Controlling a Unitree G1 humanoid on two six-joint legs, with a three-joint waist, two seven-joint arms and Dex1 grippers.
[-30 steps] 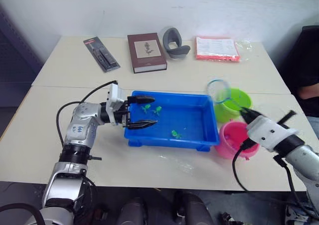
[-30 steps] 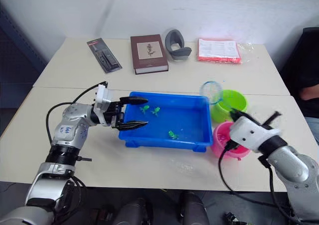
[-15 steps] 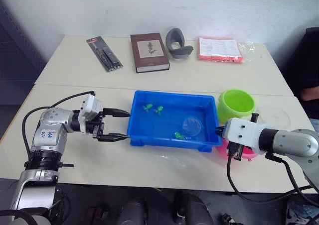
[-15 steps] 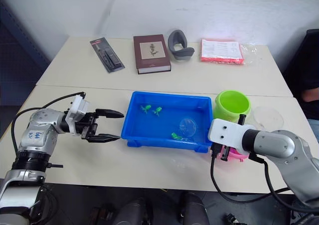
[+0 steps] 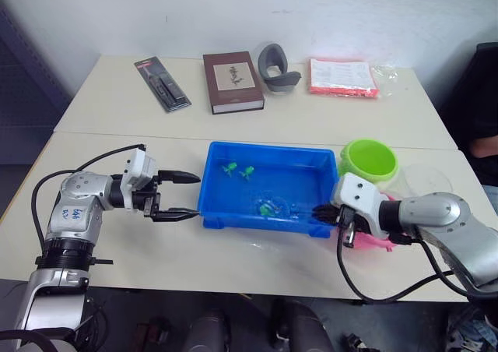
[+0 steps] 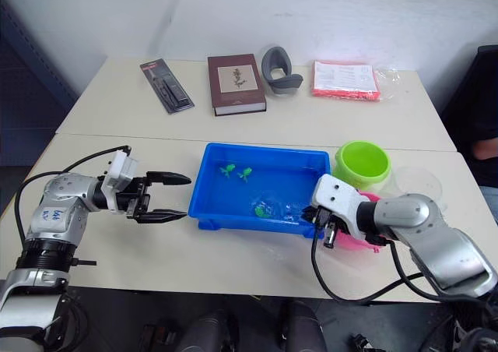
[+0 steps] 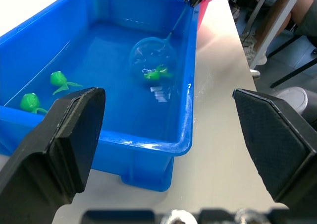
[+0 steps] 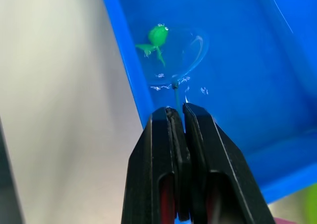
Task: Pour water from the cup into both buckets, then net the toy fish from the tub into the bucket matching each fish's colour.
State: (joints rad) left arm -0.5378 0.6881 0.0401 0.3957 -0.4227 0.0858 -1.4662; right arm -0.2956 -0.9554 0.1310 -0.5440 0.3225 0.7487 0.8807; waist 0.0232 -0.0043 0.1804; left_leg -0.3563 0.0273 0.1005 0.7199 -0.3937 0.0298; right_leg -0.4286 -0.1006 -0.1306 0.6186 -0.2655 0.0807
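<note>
table point(image 5: 233, 126) | right fingers point(image 8: 174, 135) pinch net point(image 7: 153, 55) in tub point(image 5: 233, 220)

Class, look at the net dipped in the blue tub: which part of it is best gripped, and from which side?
Grip the net by its thin stick, from the tub's pink-bucket end, as the right gripper does: the hoop is soft mesh, sunk in water around a green fish.

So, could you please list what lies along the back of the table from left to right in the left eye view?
Black packaged tool → brown book → grey curved holder → pink-edged packet of papers.
</note>
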